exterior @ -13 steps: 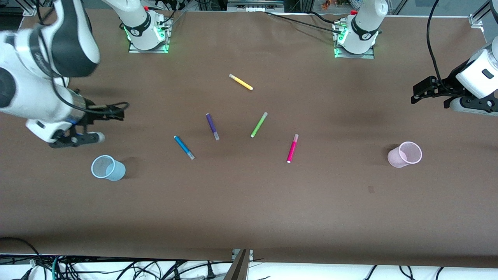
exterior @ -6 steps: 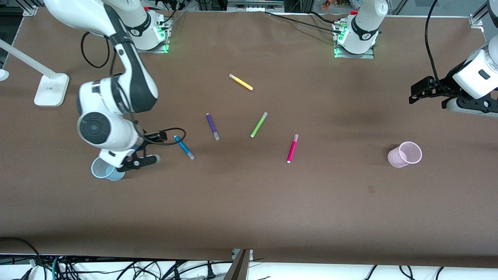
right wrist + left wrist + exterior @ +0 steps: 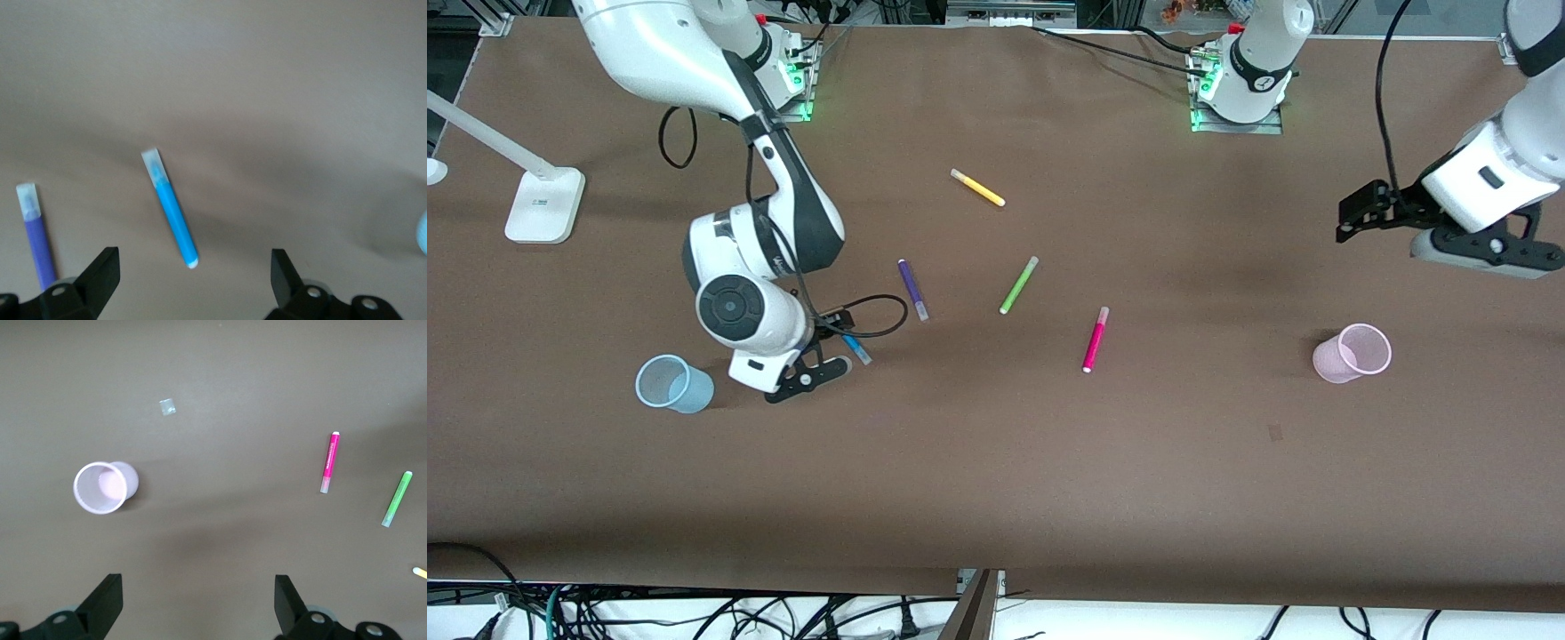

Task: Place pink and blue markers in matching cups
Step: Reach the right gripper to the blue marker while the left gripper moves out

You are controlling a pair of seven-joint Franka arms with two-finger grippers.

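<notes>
- Blue cup (image 3: 673,383): upright on the table toward the right arm's end, empty, where it stood a second ago.
- Right gripper (image 3: 818,354): has swept in from the table's edge past the blue cup; now low over the blue marker (image 3: 856,348), fingers apart and holding nothing. Judged as lining up for a pick.
- Blue marker: lying flat, unmoved, between the open fingers in the right wrist view (image 3: 171,207); in the front view, part of it is hidden under the gripper.
- Purple marker (image 3: 912,289): flat, beside the blue one, untouched.
- Pink marker (image 3: 1095,339): flat at mid-table, untouched.
- Pink cup (image 3: 1353,353): upright, apparently empty.
- Left gripper (image 3: 1383,222): up in the air near the pink cup, fingers apart, empty; has crept slightly inward. One finger is hard to make out.
</notes>
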